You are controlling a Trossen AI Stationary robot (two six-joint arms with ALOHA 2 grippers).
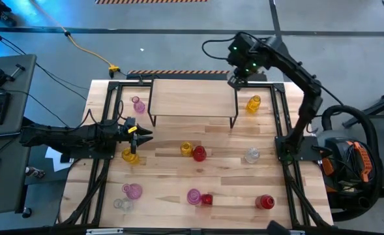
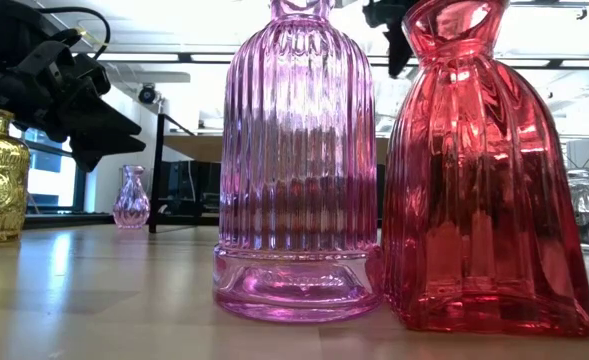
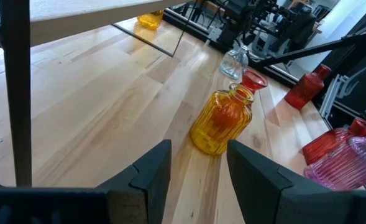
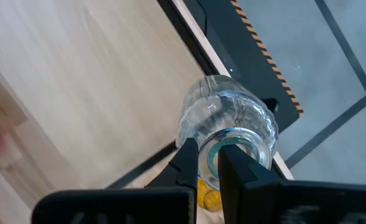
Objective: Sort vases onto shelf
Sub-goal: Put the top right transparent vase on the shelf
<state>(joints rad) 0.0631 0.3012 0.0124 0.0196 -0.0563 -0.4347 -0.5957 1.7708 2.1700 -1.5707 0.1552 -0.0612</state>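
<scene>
The shelf (image 1: 193,98) is a light-wood board on black wire legs at the table's far middle. My right gripper (image 1: 235,81) is over its far right corner, shut on a clear vase (image 4: 227,115). My left gripper (image 1: 146,134) is open, level above the table's left part, beside a yellow vase (image 1: 130,155) standing on its base. In the left wrist view its fingers (image 3: 151,177) point at another yellow vase (image 3: 223,119) with a red vase (image 3: 252,81) behind. Pink, red, yellow and clear vases stand about the tabletop. My right gripper holds the clear vase by the rim of its mouth (image 4: 211,148), pinched with one finger inside the mouth and one outside. The fingers come from above, pointing down. The vase hangs upright below them; whether its base touches the shelf I cannot tell.
A pink vase (image 1: 138,104) stands left of the shelf and a yellow one (image 1: 253,103) right of it. A pink vase (image 2: 294,160) and a red vase (image 2: 484,170) stand close together near the table's near edge. Black frame rails run along both table sides.
</scene>
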